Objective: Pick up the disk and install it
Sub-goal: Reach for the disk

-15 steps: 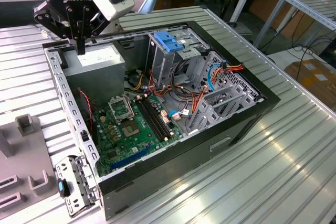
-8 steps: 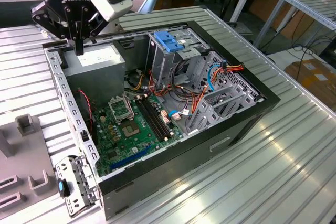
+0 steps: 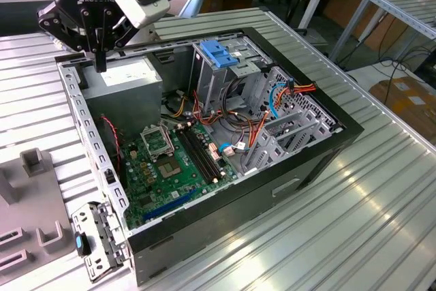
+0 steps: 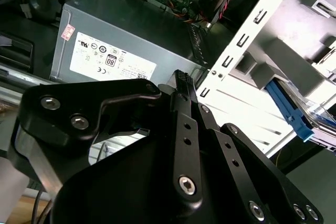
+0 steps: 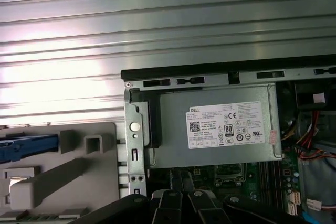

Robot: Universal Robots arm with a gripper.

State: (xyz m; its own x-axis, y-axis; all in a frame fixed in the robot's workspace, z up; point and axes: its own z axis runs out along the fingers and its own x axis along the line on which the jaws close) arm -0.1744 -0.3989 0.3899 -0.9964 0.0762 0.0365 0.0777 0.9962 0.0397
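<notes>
Pincer [image 3: 101,63] hung with its fingers pressed together and nothing between them, over the power supply box [image 3: 126,76] at the far corner of the open computer case [image 3: 88,134], toward the exterior view's left. The disk [image 4: 315,121] sat outside the case wall, at a grey holder [image 5: 79,171] on the surface [image 3: 381,202], its blue rail [image 5: 26,148] showing in both wrist views. The pick looked not yet begun. Doing it well likely called for fingers spread before descent, squared to the rail, and kept clear of the case's perforated edge [image 4: 247,40].
</notes>
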